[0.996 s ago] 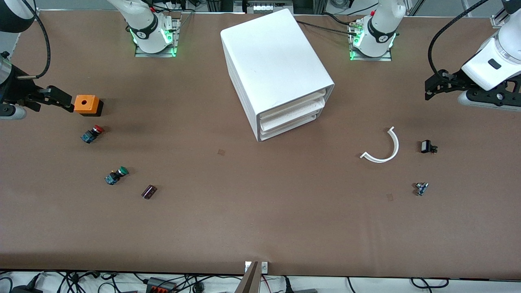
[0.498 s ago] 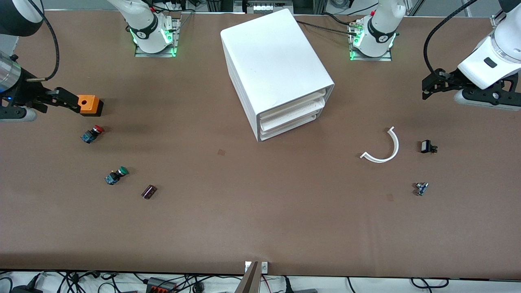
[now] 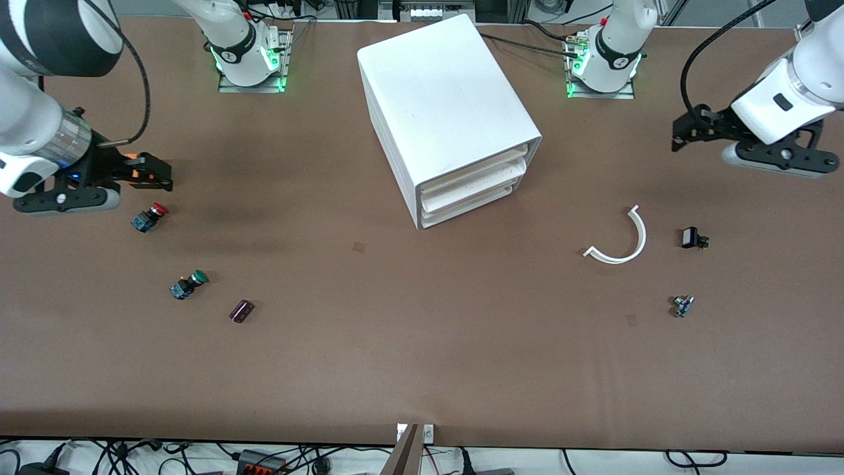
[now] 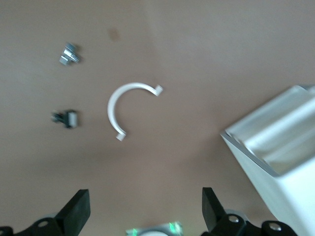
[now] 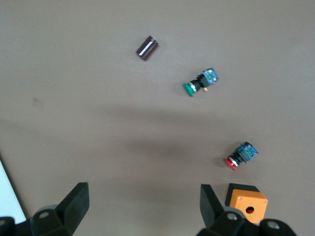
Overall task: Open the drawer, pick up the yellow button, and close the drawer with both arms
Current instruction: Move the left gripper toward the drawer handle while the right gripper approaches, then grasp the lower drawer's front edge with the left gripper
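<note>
The white cabinet (image 3: 448,112) stands at mid-table, and its three white drawers (image 3: 471,190) are all pushed in. It also shows in the left wrist view (image 4: 285,167). The orange-yellow button shows in the right wrist view. My right gripper (image 3: 158,175) is open and empty, up over the orange-yellow button (image 5: 247,202) at the right arm's end of the table; in its wrist view the gripper (image 5: 143,199) holds nothing. My left gripper (image 3: 682,132) is open and empty, up over bare table at the left arm's end; in its wrist view the gripper (image 4: 143,206) holds nothing.
A red-capped button (image 3: 149,217), a green-capped button (image 3: 188,284) and a dark cylinder (image 3: 241,311) lie near the right arm's end. A white curved strip (image 3: 620,241), a black part (image 3: 692,238) and a small metal part (image 3: 682,305) lie near the left arm's end.
My right gripper has moved toward the cabinet and now covers the orange-yellow button. My left gripper has moved a little toward the cabinet. The drawers have not moved.
</note>
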### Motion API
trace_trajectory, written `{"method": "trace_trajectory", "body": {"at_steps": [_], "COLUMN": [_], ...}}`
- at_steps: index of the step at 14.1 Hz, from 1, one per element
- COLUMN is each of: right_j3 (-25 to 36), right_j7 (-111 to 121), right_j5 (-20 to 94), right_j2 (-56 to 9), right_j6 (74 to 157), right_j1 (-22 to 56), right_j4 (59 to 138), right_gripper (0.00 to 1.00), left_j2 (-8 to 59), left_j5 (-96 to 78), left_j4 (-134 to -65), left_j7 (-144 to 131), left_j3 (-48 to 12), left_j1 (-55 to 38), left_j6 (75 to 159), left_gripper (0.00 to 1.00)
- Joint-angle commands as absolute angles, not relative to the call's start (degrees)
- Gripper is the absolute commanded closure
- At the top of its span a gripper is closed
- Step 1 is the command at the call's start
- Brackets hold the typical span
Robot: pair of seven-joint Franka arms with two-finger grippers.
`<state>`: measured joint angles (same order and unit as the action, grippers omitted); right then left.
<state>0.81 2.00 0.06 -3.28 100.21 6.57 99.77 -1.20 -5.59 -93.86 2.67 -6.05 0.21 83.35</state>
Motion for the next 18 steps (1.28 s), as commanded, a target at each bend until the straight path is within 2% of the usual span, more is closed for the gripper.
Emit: {"method": "trace_trajectory", "body": {"at_steps": [1,9,15,18], "right_j3": [1.05,1.05,1.05,1.14], "right_j7": [1.41,1.58,1.76,1.58], "right_j5": [0.97,6.59,6.77,6.77], "right_j2": [-6.06,-16.25,-17.14,-17.14], "right_j6": [100.02,100.37,101.78,101.78], "right_j1": [10.80,17.31,18.02,18.10], "right_j4": [96.16,85.17,84.99,84.99], "right_gripper": [0.00,0.00,0.00,0.00], "left_j2": [2.28,17.73,27.84,28.57], "left_j5": [-12.46,-34.35,-44.47,-49.11], "left_j4": [-90.70,-90.79,-91.76,-94.12], "left_j7": [4.13,5.70,24.93,28.83], "left_j3": [-6.33,-6.94,-7.20,-7.65], "left_j1": [0.00,-2.28,-2.55,-2.72], "left_j6": [76.57,76.81,84.19,85.17], "left_gripper": [0.00,0.00,0.00,0.00]}}
